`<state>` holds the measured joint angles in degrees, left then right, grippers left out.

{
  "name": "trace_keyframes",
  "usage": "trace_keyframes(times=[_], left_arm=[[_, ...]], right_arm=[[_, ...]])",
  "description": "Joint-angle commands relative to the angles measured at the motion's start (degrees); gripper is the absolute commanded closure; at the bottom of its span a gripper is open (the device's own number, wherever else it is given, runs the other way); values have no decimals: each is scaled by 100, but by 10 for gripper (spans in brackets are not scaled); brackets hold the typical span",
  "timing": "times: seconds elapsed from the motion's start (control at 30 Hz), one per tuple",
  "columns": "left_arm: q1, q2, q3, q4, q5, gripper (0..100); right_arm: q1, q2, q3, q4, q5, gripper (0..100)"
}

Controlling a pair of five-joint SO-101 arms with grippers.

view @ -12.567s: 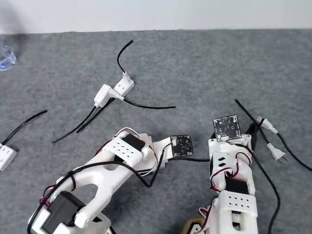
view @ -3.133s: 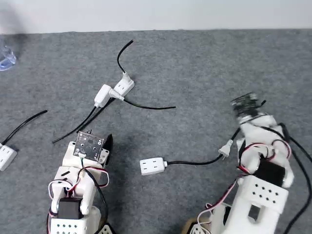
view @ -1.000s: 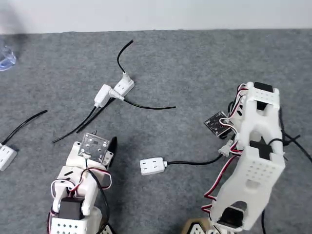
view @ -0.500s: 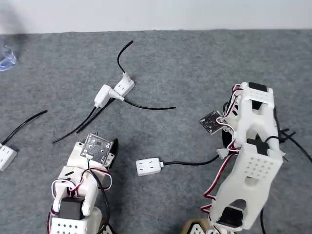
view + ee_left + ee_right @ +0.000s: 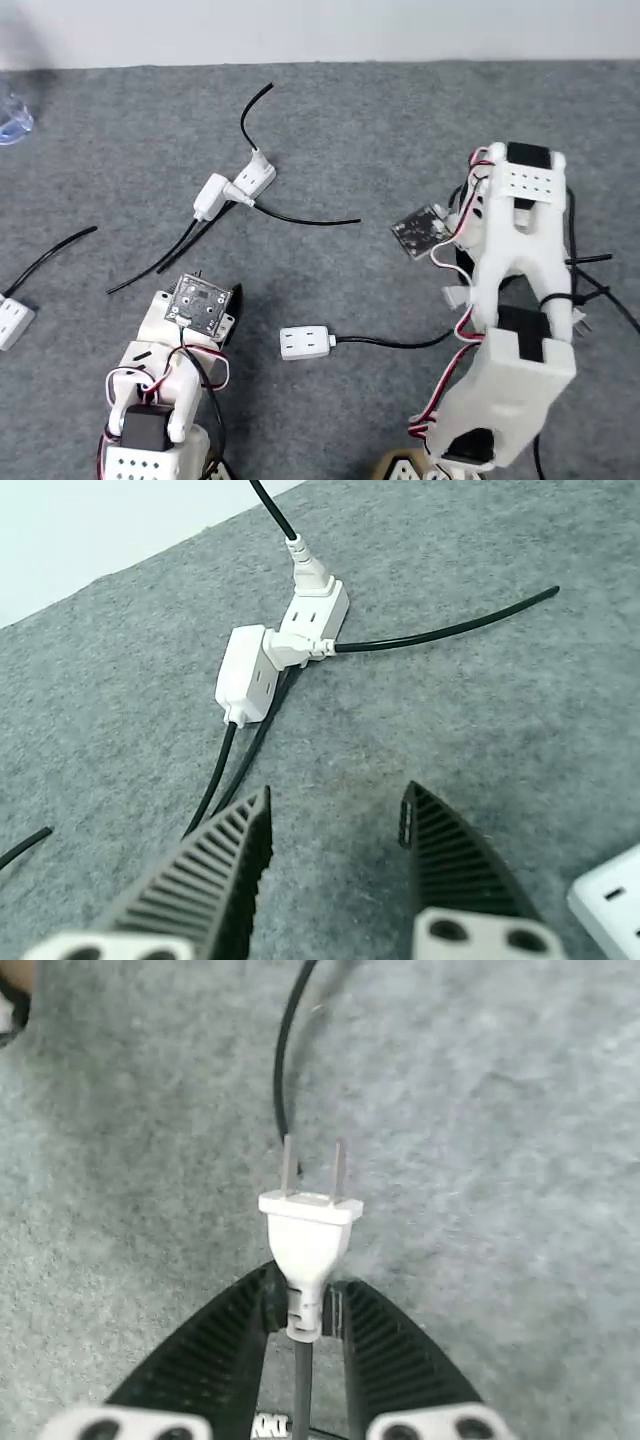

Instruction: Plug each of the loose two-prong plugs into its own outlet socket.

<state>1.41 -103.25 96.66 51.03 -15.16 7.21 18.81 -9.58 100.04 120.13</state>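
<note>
high view: a white outlet socket [image 5: 306,343] lies on the grey table [image 5: 400,130] between both arms.
left wrist view: the left gripper [image 5: 336,798] hangs spread above the table, near two plugged sockets [image 5: 285,645].
right wrist view: the right gripper [image 5: 305,1295] pinches a two-prong plug [image 5: 308,1225].

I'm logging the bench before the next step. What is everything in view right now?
paired sockets: two, white, touching, black cords, far middle of mat
loose socket: one, white, black cord, between the arms
edge socket: one, white, black cord, mat's left edge
loose two-prong plugs: two, white, one held above mat, one on mat by right arm
clear object: one, transparent, far left edge
mat: one, grey, covers table
left pincer: one, black fingers, open, over mat
right pincer: one, black fingers, shut on one plug
</note>
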Motion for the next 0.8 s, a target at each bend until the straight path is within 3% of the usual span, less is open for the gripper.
trace_keyframes(times=[0.0,0.17,0.4,0.63,0.77], left_arm=[[44,-53,-22,44,-44,802],[44,-53,-22,53,-44,802],[44,-53,-22,53,-44,802],[44,-53,-22,44,-44,802],[79,-53,-22,53,-44,802]], right_arm=[[-435,-312,-220,189,-589,991],[-989,13,-211,-127,-1468,991],[-1156,303,-44,-1015,-2866,990],[-1402,171,1451,-2396,-4290,990],[-1508,-110,2198,-3099,-4484,990]])
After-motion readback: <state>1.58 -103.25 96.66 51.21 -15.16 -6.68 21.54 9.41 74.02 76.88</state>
